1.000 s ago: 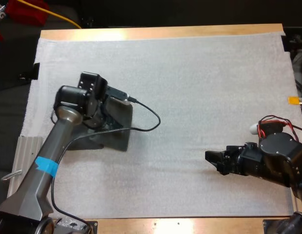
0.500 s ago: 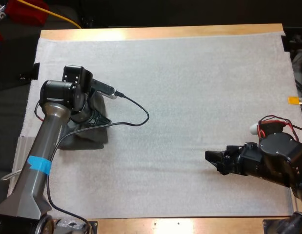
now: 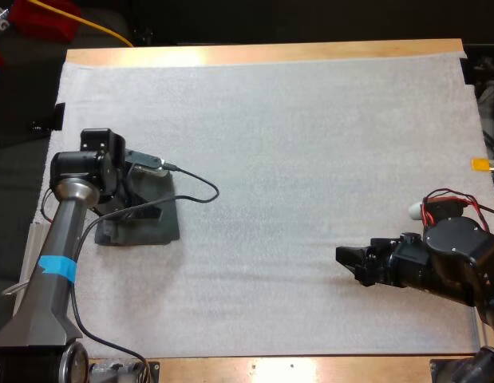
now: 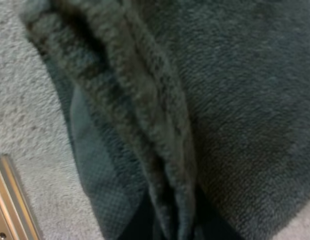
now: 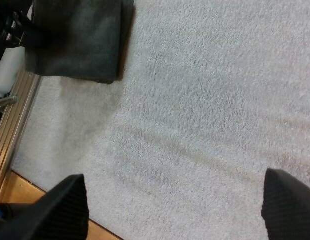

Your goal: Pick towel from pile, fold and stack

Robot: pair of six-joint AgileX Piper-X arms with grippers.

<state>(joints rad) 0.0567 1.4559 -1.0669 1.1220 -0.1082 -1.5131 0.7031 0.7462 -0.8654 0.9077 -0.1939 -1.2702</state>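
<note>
1 dark grey-green towel (image 3: 155, 227) lies partly folded into a compact rectangle at the left side of the white mat (image 3: 310, 159), close to the mat's left edge and about midway between near and far; the left gripper (image 4: 172, 227) holds part of it up well above the table, its 2 black fingers narrowed onto a raised ridge of the towel's folded edge, pressing it from both sides; the right gripper (image 3: 348, 263) hovers well apart at the near right of the mat, its fingers spread wide and holding nothing; the wooden table (image 3: 270, 54) shows as a strip beyond the mat's far edge; judging by this, the last fold is still being made and the towel seems to be at its stacking spot; what is left is to lay the held edge down, then let go and lift clear
</note>
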